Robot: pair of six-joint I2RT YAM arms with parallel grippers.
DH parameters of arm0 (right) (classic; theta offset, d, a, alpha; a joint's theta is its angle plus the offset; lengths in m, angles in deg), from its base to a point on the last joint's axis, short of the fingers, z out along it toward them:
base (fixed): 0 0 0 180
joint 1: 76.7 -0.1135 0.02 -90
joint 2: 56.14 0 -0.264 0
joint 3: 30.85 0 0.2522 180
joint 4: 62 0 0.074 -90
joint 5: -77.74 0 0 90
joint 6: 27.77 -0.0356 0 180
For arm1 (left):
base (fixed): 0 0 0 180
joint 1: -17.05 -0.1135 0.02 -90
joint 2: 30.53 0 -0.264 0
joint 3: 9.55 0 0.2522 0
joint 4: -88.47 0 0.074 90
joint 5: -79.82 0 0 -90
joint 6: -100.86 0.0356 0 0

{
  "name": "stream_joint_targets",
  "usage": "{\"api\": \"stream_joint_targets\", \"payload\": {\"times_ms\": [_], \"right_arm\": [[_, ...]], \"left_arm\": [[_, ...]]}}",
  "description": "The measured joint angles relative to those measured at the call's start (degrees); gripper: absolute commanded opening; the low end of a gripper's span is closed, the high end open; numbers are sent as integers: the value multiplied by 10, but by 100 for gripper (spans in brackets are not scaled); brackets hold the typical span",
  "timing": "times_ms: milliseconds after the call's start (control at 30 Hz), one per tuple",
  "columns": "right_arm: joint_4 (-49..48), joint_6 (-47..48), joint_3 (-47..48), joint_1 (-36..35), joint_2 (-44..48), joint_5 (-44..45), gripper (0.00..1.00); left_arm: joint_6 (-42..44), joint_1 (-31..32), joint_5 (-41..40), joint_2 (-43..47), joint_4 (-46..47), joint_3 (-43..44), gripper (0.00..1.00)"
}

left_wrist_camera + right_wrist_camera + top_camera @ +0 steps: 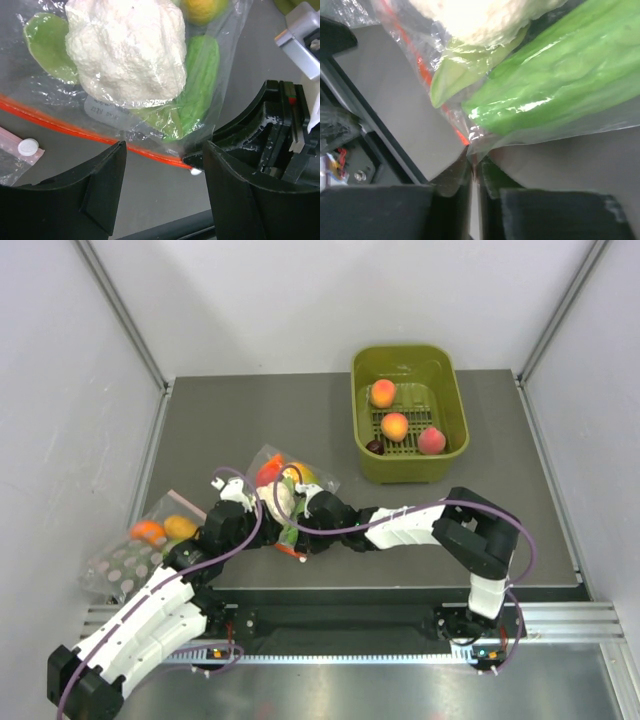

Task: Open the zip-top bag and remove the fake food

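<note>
Top external: three peaches (395,426), one cauliflower (280,498).

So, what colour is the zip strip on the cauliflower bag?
Zip strip: orange-red, best in left wrist view.

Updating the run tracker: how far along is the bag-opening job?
Done: nothing yet; the orange-red zip strip looks sealed. In hand: right gripper pinches a corner of the crinkly clear zip-top bag; left gripper is open, jaws astride the strip. Left: open it, take out white cauliflower, green oblong piece and the rest.

1 high rear overview, 2 wrist close-ups on the zip-top bag (130,75)
</note>
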Motion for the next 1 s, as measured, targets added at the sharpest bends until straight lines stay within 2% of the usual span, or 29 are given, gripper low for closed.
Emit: {"api": "stream_joint_targets", "payload": {"times_ms": [267,467,733,1000], "right_arm": [[1,-8,0,-1,10,-3,0],[62,11,15,9,101,16,0],[116,32,27,83,220,-8,0],[154,38,29,149,237,-94,0]], "left_arm": [[27,16,31,5,30,-10,66],[59,30,40,17,49,2,67],[123,38,56,-22,76,104,68],[238,67,99,-87,78,213,67]]}}
